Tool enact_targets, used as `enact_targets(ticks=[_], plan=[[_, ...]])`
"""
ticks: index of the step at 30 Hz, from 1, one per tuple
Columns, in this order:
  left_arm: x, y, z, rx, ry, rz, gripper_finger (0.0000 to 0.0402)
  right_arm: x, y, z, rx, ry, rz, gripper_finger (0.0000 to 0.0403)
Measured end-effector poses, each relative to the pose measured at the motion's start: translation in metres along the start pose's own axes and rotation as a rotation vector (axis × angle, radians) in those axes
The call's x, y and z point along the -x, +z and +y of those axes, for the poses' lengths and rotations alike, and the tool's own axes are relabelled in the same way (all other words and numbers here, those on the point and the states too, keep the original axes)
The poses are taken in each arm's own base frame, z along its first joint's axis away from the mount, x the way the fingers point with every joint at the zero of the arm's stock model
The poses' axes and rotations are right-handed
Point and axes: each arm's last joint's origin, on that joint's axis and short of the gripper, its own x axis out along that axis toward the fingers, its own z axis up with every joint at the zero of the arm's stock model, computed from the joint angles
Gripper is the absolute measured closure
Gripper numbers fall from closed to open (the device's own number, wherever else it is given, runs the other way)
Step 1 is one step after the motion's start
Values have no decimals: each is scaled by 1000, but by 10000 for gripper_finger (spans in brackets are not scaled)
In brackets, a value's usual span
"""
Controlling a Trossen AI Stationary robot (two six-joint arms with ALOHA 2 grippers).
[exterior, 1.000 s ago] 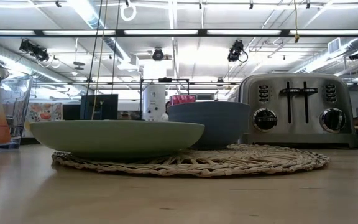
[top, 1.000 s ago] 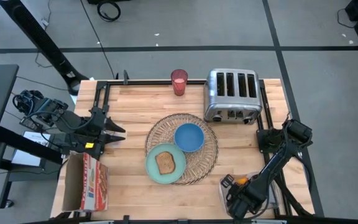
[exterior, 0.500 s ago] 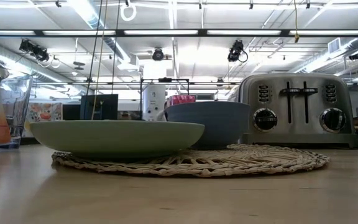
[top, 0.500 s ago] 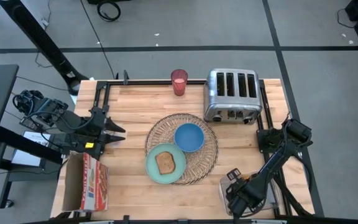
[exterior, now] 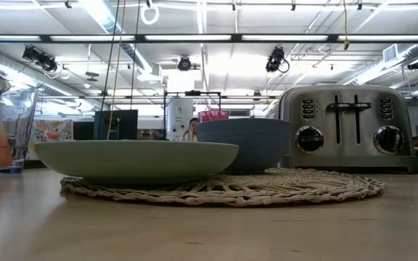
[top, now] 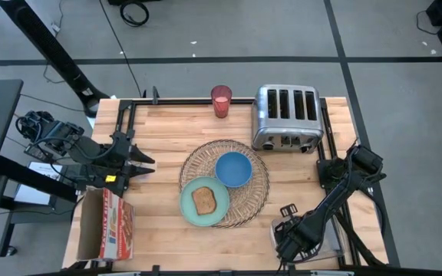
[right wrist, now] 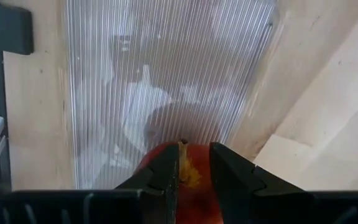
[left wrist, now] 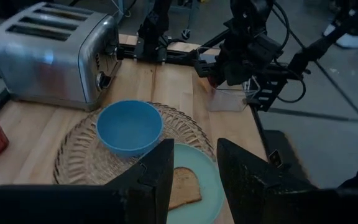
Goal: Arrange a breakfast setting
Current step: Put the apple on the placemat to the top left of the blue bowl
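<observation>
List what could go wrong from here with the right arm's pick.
The right gripper sits over the red apple in the clear ribbed bin; round fruit could slip from its narrow fingers. Lifting, it may snag the bin's wall. The blue bowl and teal plate crowd the wicker placemat, leaving little landing room.

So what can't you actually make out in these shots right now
- Toast slice: hidden in the low view by the teal plate rim.
- Red apple: only a sliver shows in the right wrist view, between the right gripper fingers; the arm covers it from above.
- Orange-handled spoon: not identifiable in any view.
- Left gripper: idle at the table's left.
</observation>
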Motion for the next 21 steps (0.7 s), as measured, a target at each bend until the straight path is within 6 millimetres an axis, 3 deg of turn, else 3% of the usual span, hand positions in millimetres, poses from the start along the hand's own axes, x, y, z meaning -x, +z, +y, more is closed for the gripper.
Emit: enact_targets(ticks=[7,13,21], plan=[[0,0,0,24,0,0,272,1,1,-2,-34,99,51,287],[0,0,0,24,0,0,272,2,6,-12,-63,52,23,253],[0,0,0,24,0,-1,272,-10,-1,-16,-58,58,75,254]])
